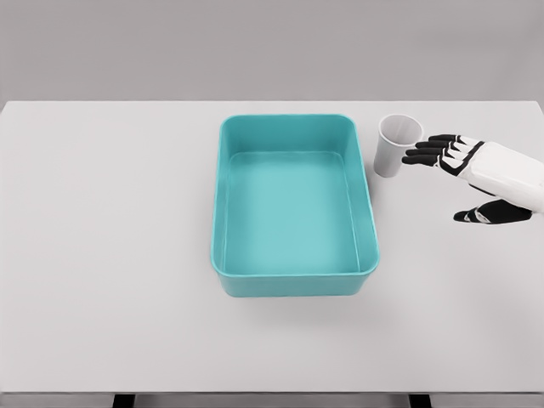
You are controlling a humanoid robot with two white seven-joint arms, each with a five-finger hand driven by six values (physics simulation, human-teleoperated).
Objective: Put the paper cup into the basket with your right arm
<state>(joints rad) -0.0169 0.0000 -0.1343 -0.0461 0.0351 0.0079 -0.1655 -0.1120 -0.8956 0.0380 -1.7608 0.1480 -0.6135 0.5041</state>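
A white paper cup point(396, 145) stands upright on the table, just right of the teal basket's far right corner. The teal basket point(293, 276) is a rectangular tub in the middle of the table and holds nothing. My right hand point(446, 183) comes in from the right edge, with its black fingertips point(422, 155) spread and reaching toward the cup's right side. The fingertips are right beside the cup; I cannot tell whether they touch it. The thumb point(476, 216) hangs lower, apart from the cup. The hand holds nothing.
The white table point(110, 255) stretches wide on the left and in front of the basket. Its far edge runs just behind the cup.
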